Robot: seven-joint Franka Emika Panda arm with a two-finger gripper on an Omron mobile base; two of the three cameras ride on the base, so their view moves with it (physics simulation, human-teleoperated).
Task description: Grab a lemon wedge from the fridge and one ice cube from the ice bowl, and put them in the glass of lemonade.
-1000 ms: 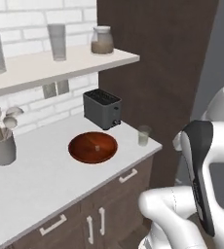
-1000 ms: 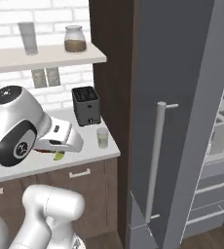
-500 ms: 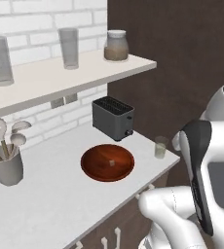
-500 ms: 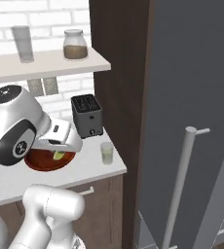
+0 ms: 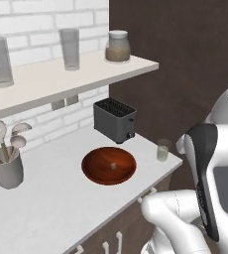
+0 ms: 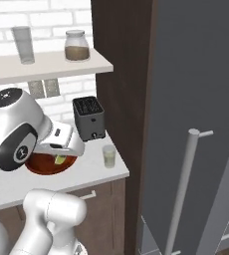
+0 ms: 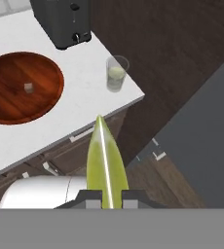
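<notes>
My tool (image 7: 107, 193) pinches the lemon wedge (image 7: 105, 163) by its thick end, above the worktop (image 7: 87, 92) edge. It looks light, soft and slippery, so I judge a gentle grip best. The glass of lemonade (image 7: 116, 74) stands near the corner, the ice bowl (image 7: 21, 87) beside it, brown cabinet behind.

Even, diffuse rendered lighting with no visible source. The white tabletop (image 5: 61, 198) reads bright; the dark brown cabinet (image 5: 185, 74) stays dim. No clear shadows lie beneath the toaster (image 5: 115, 120) or shelf (image 5: 61, 79). No glare; slight softness throughout, edges undistorted.
</notes>
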